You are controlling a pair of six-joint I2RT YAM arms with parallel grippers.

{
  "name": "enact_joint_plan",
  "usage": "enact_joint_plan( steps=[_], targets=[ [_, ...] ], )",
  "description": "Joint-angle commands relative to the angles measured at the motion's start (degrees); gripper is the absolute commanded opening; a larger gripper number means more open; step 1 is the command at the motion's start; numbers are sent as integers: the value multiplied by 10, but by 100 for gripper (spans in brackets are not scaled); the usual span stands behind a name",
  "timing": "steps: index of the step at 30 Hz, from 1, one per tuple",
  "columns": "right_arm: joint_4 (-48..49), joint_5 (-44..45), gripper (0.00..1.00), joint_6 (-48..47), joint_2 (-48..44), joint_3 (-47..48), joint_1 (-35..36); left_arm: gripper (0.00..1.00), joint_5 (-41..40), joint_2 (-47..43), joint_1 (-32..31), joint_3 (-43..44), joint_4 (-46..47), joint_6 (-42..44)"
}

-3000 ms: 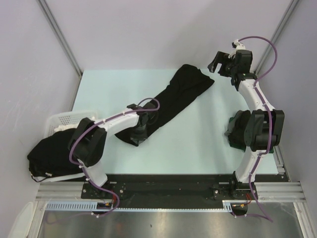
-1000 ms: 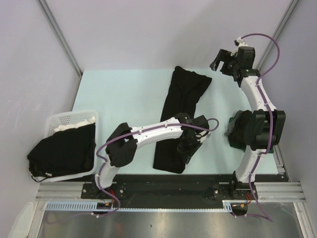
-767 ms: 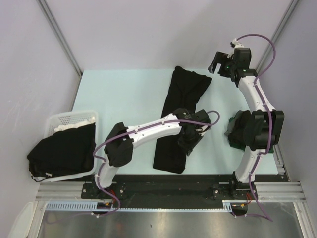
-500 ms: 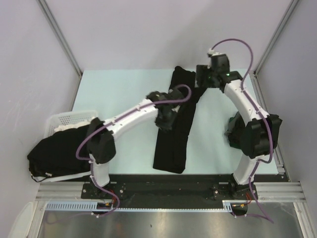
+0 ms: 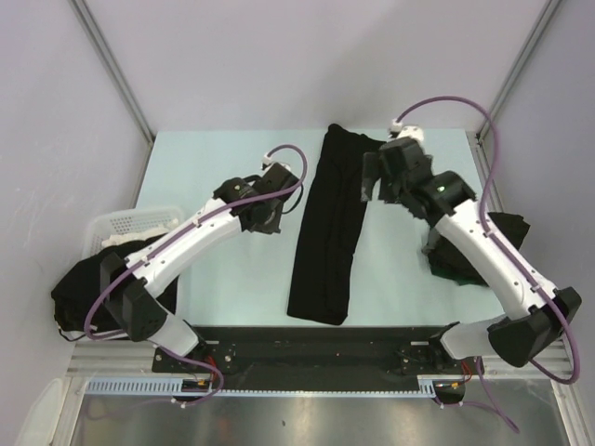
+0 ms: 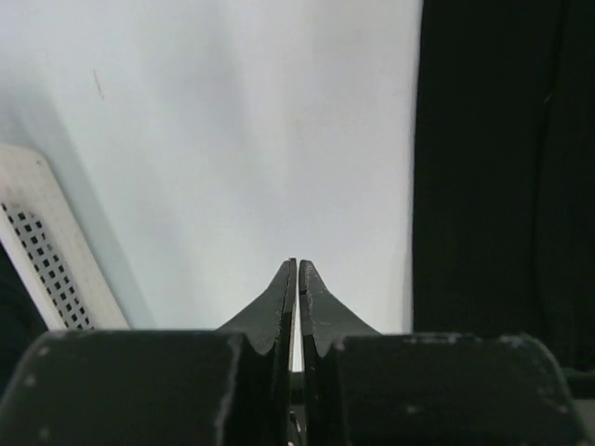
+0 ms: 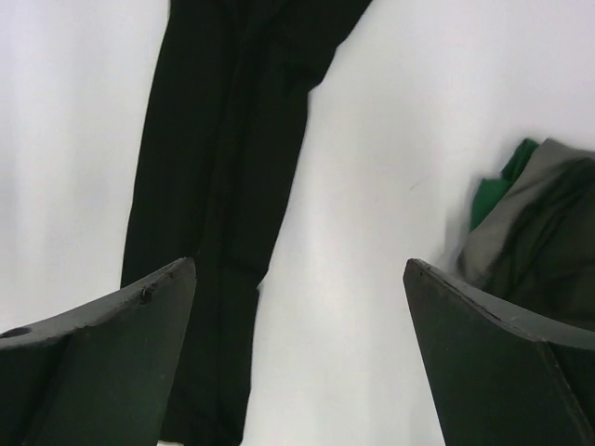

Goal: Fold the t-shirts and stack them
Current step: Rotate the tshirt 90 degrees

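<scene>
A black t-shirt [image 5: 327, 232] lies on the table folded into a long narrow strip that runs from the far edge toward the near edge. My left gripper [image 5: 268, 219] hovers over bare table just left of the strip, shut on nothing. In the left wrist view its closed fingertips [image 6: 297, 268] point at bare table, and the t-shirt [image 6: 502, 167] fills the right side. My right gripper [image 5: 379, 186] hangs open above the strip's far right part. In the right wrist view the right gripper [image 7: 297, 269] is wide open and empty above table beside the t-shirt [image 7: 223, 139].
A white slotted basket [image 5: 116, 225] stands at the left edge, and black shirts [image 5: 88, 293] spill over its near side. The basket's rim [image 6: 42, 242] shows in the left wrist view. A dark pile of cloth with green in it [image 5: 465, 262] [image 7: 535, 218] lies at the right.
My left gripper has left the strip's near end and risen to hover just left of the strip. The right arm has swung in from the far right corner over the strip.
</scene>
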Motion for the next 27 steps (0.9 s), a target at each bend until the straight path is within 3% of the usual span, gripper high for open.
enact_joint_plan(
  steps=[1, 2, 5, 6, 9, 16, 27],
  targets=[
    [-110, 157, 100, 74, 24, 11, 153, 8, -16, -64, 0, -56, 45, 4],
    [-125, 186, 100, 90, 29, 15, 182, 10, -10, -74, 0, -60, 52, 10],
    [-145, 251, 100, 134, 30, 10, 275, 41, 8, -98, 0, -68, 67, 28],
    [-145, 255, 100, 145, 26, 8, 288, 61, 15, -104, 0, -73, 81, 36],
    [-173, 236, 100, 211, 38, -8, 295, 77, 30, -115, 0, -84, 96, 37],
    [-201, 174, 100, 236, 131, -32, 315, 78, 59, -150, 2, -113, 131, 16],
    [-116, 75, 100, 206, 228, -39, 320, 79, 38, -181, 3, -135, 81, 30]
  ],
)
